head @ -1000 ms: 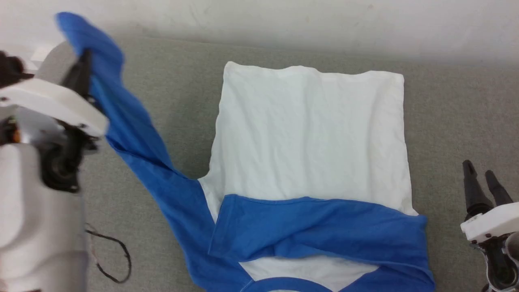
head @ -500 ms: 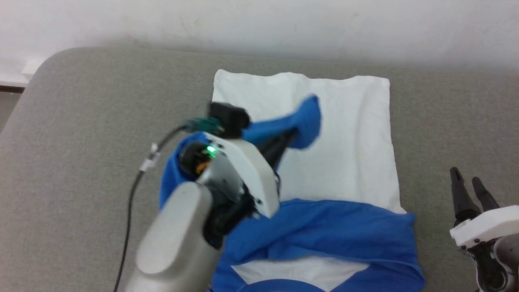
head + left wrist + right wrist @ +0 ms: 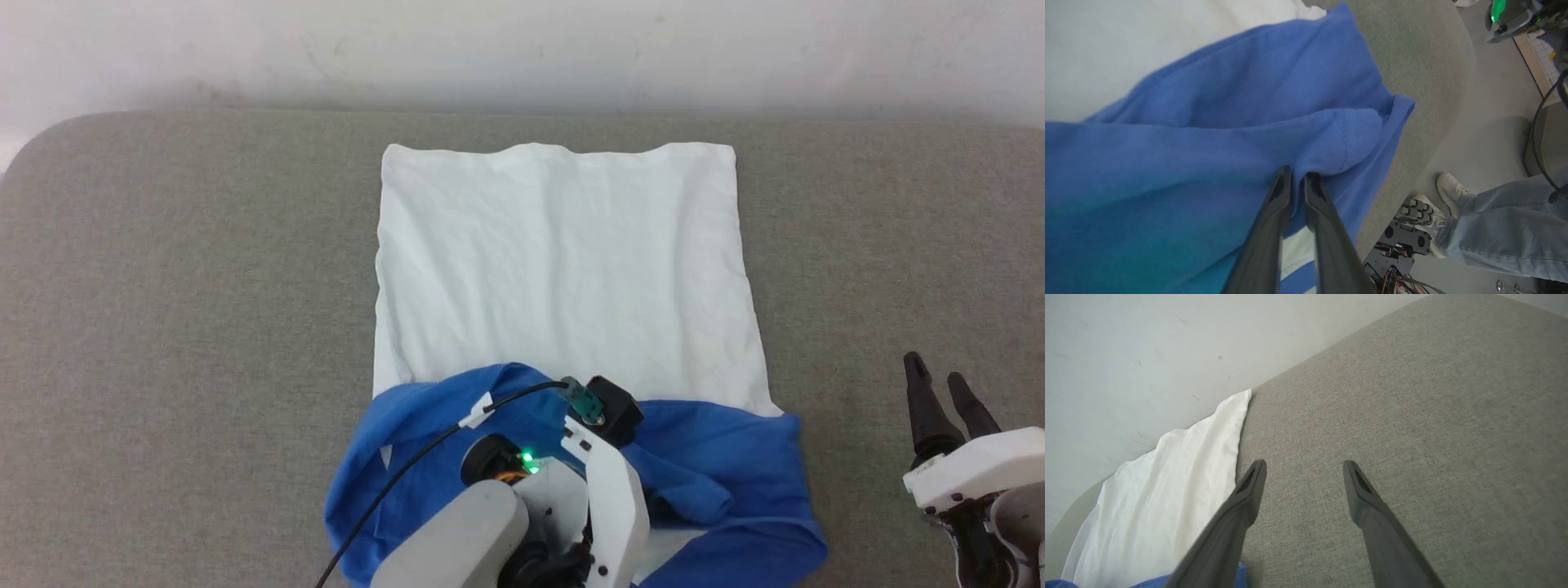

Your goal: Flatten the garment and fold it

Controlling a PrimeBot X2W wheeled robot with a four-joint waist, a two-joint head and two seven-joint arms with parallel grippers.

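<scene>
Head view: the garment [image 3: 563, 269], a soft long-sleeved shirt with a white body and bright blue sleeves, lies on a grey fabric-covered surface [image 3: 163, 286]. Its white body is spread flat across the centre of the frame, and the blue sleeves are bunched in folds along its lower edge. The pale left arm [image 3: 465, 531], trailing a thin black cable [image 3: 408, 465], reaches in from the bottom centre over that blue fabric. At the lower right, the right gripper [image 3: 935, 374] hangs over bare grey cloth, apart from the garment, its two dark fingers parted. Left wrist view: the left gripper [image 3: 1295, 177] rises from the bottom centre with its fingers pressed almost together, pinching a fold of blue sleeve just below the rolled cuff [image 3: 1347, 139]. The white body fills the upper left of the frame. Past the rounded edge of the surface, at the lower right, stands a person's leg in blue jeans [image 3: 1506, 228] with a white shoe [image 3: 1449, 192]. Right wrist view: the right gripper's fingers stand wide apart and hold nothing above the grey cloth. The garment's white body runs along the lower left, below a pale wall [image 3: 1147, 343].
</scene>
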